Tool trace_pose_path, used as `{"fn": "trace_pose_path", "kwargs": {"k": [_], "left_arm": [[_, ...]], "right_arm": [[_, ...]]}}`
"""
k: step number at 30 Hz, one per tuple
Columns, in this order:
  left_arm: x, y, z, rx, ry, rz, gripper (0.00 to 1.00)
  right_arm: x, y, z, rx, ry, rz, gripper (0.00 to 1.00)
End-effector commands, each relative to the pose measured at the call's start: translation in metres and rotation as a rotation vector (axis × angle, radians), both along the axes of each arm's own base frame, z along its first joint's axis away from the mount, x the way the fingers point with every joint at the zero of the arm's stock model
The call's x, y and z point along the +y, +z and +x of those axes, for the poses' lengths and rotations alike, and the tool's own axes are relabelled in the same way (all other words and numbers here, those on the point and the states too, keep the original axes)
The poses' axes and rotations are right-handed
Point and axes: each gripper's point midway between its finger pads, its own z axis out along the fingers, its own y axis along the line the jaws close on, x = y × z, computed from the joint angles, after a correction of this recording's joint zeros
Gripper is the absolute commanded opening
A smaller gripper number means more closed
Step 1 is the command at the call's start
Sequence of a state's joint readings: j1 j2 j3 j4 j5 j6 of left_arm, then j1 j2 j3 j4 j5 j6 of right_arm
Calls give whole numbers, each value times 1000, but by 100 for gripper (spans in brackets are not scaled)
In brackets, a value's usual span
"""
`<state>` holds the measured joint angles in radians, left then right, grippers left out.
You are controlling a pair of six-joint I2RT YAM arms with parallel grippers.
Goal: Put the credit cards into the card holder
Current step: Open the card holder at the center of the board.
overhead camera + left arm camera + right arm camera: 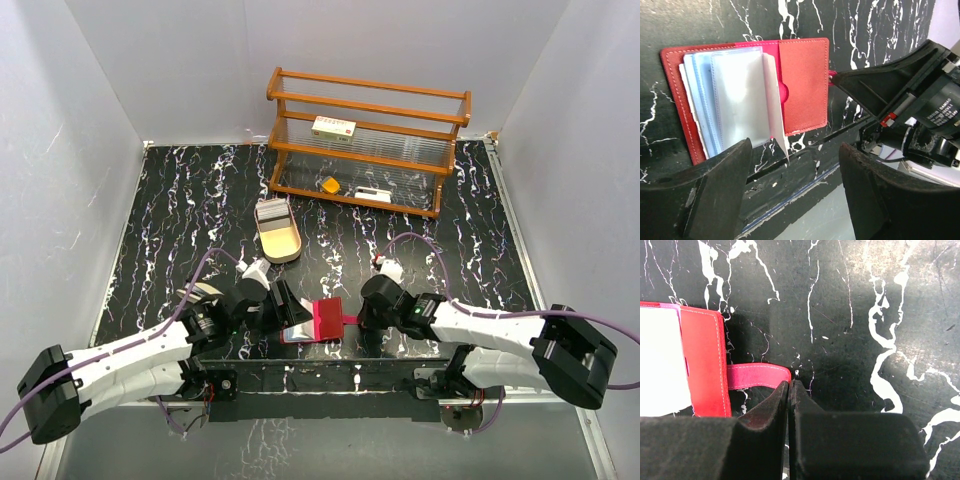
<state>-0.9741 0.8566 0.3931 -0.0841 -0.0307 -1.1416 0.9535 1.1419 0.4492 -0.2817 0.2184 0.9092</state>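
Pinning the card holder [802, 85] by its pink strap [757, 376] with my right jaws shut, left jaws wide and empty, I judge fetching a credit card [272, 212] comes next.

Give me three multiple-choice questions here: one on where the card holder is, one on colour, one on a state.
1. Where is the card holder? A on the wooden rack; B on the table between the left gripper and right gripper; C in the tan tray.
2. Its strap is: A green; B pink; C yellow.
3. The right gripper is: A shut; B wide open; C holding a card.
Answers: B, it lies between both grippers; B, a pink loop shows; A, its fingers meet.
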Motion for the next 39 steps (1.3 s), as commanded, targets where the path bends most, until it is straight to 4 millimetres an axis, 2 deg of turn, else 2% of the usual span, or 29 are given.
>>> {"fn": "trace_pose_path", "kwargs": {"k": [1, 4, 11, 16, 23, 39], "left_arm": [[5, 6, 12, -50, 33, 52, 70], [11, 10, 20, -57, 58, 118, 76], [19, 9, 33, -95, 74, 207, 81], [18, 5, 42, -77, 70, 177, 82], [6, 7, 50, -98, 21, 117, 82], [7, -26, 47, -36, 1, 150, 82]], "right_arm": [[10, 12, 13, -58, 3, 31, 0], [7, 10, 10, -59, 2, 36, 0], [5, 9, 7, -57, 13, 41, 0], [4, 10, 6, -58, 11, 46, 0], [6, 8, 6, -53, 19, 48, 0], [7, 10, 6, -54, 19, 50, 0]]}}
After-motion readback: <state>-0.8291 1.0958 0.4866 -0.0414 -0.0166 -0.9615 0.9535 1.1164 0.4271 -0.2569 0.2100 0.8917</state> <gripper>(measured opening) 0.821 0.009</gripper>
